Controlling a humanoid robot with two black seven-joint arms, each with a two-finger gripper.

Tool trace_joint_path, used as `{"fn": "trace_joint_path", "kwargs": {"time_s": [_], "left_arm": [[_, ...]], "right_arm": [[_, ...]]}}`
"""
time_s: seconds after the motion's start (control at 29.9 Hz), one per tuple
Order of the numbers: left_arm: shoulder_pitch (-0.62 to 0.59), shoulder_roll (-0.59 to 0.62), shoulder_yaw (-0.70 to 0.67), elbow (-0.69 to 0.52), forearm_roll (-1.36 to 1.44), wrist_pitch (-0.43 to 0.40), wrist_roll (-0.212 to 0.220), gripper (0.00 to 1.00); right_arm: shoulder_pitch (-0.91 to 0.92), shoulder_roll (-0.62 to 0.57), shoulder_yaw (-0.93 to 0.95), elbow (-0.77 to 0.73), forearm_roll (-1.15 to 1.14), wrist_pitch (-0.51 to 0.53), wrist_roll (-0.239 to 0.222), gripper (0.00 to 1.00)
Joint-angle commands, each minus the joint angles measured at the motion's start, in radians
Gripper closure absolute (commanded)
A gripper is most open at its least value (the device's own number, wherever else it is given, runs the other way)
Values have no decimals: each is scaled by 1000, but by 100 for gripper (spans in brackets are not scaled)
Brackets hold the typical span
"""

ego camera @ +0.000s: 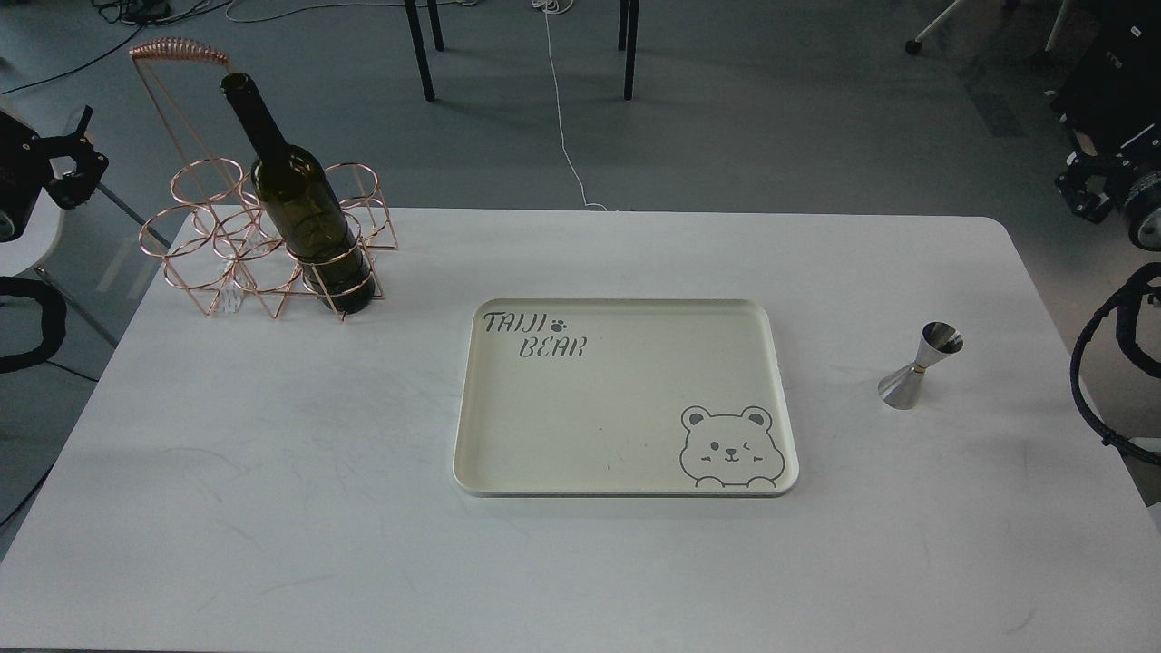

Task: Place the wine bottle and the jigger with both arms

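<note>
The wine bottle (304, 209), dark olive-green, stands tilted in the front right ring of a copper wire rack (227, 245) at the table's back left. Nothing holds it. My left gripper (86, 150) is off the table's left edge, well left of the bottle and apart from it, with its two prongs spread and empty. The silver jigger (918, 367) stands upright on the table, right of the tray. My right arm's dark end (1088, 186) hangs beyond the table's back right corner, far from the jigger; its fingers cannot be told apart.
A cream tray (472, 408) with a bear drawing lies flat at the table's middle, with nothing on it. The white table (272, 508) is bare at the front. Chair legs and a cable are on the floor behind.
</note>
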Motion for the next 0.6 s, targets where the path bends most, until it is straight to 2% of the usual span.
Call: {"fn": "trace_joint_path", "kwargs": {"time_s": [0.0,0.07,0.2,0.57], "left_arm": [[43,-38,-59,1,-41,-39,0,2],[69,-55,-103,-7,-35,-42,1,2],[92,-75,-116,-15,-34,-50,2,2],[101,-93,-104,-48,-27,-60,6,2]], "right_arm": [[-9,41,50,-105,12,85,-20,1],[-27,42,74,-112,32,117,-45,1],[-41,42,102,-109,37,184,-48,1],[-43,47,113,-109,37,184,-45,1]]}}
